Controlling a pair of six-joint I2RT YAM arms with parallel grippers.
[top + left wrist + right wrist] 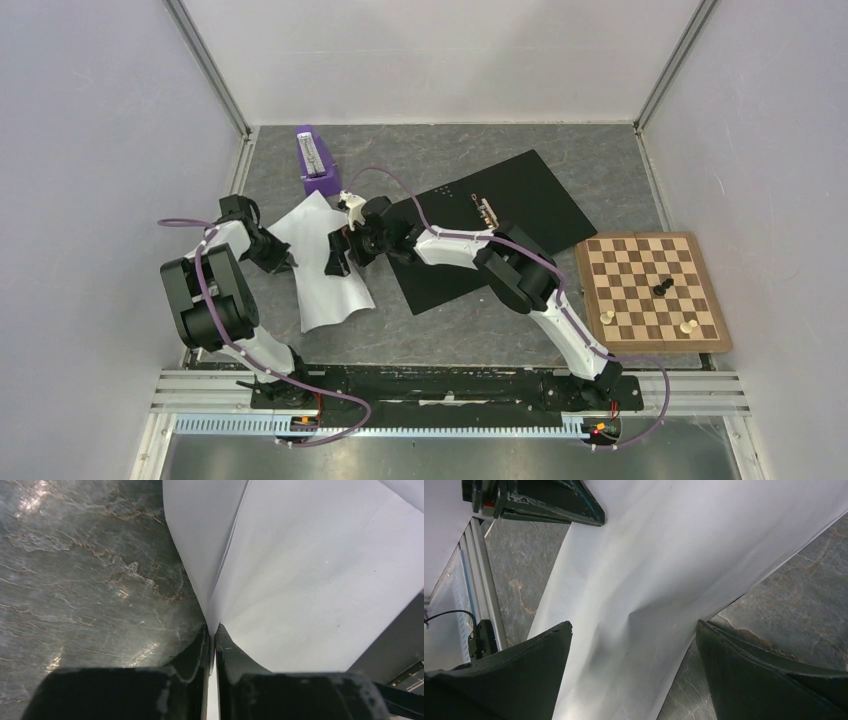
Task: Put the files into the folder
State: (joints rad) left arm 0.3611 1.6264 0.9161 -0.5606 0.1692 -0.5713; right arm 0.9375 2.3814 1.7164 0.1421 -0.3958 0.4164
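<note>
Bending easily, the light, floppy files (310, 580) were clamped at one edge by the left claw (212, 635), the right claw (633, 627) spread apart over them, edges looking safest to hold.

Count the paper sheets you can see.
2: one sheet lies against a second sheet, both pinched in the left pincer, left of the folder. More may be hidden between them.

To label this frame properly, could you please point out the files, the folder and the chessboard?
files (335, 295), top external view, lower part of the white sheet.
folder (530, 195), top external view, bare black inside.
chessboard (625, 275), top external view, bare squares.
</note>
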